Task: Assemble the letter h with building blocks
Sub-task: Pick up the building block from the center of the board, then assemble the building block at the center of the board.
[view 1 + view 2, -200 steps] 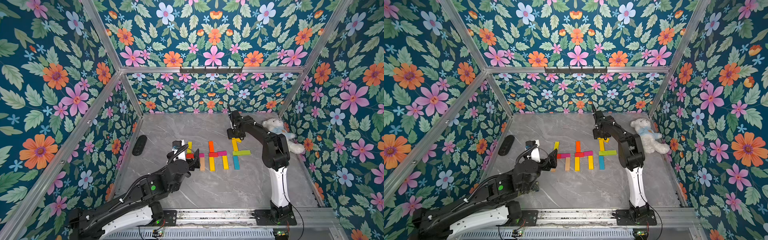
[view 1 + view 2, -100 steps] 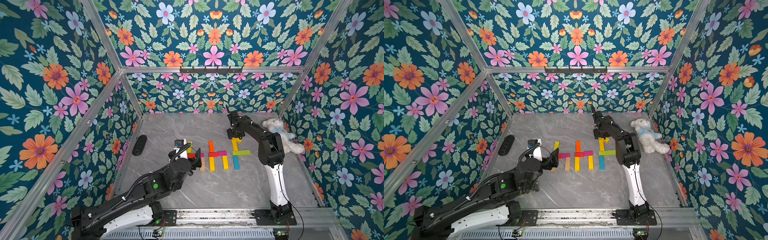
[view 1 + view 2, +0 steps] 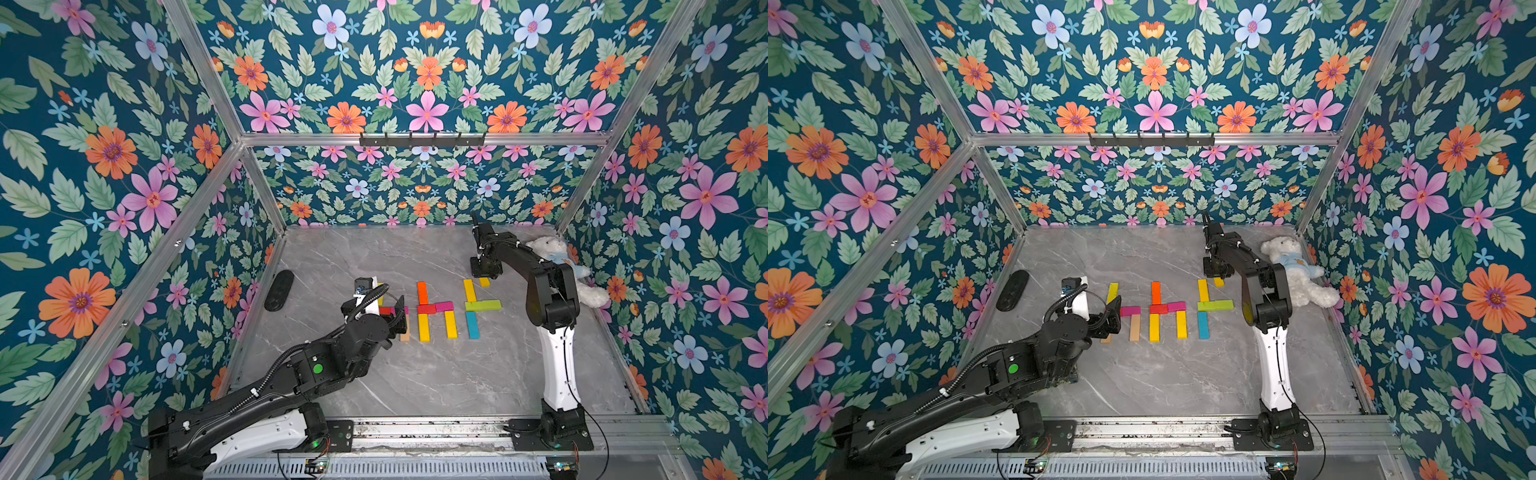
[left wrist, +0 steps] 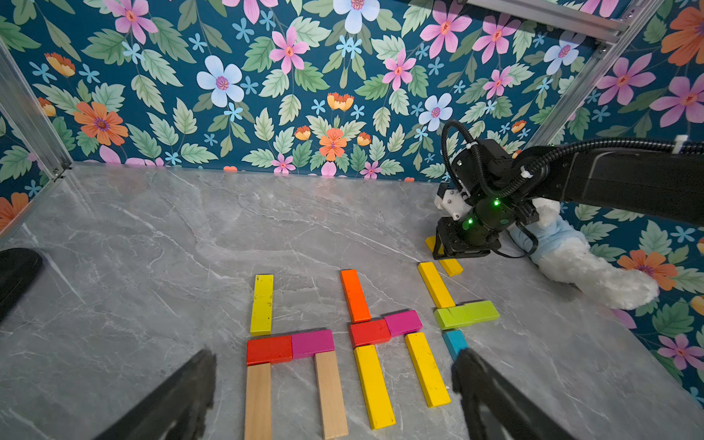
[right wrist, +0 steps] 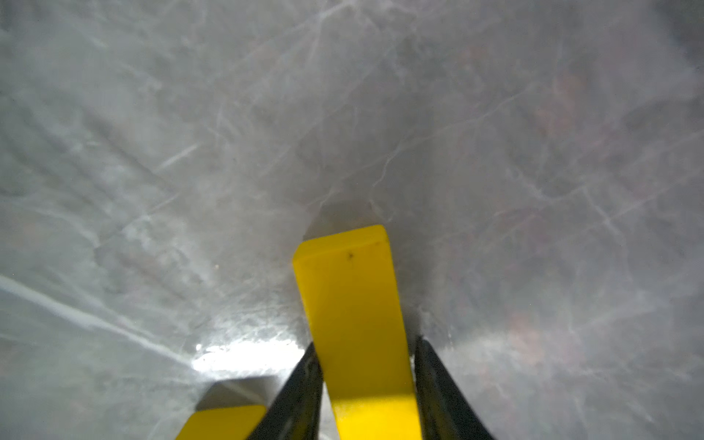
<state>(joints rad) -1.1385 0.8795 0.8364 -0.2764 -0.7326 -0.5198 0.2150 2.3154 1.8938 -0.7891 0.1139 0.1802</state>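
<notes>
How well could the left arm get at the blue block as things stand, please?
Probably yes. The left claw is open and close to the blue block, which lies flat with nothing on it. The right claw is farther back, shut on a yellow block, so it leaves the way free.

Bright, even overhead light in both top views, shadows soft. Right wrist view is hazy: grey marble tabletop (image 5: 152, 152) smeared, white glare patch beside the sharp yellow wooden plank (image 5: 354, 304).
</notes>
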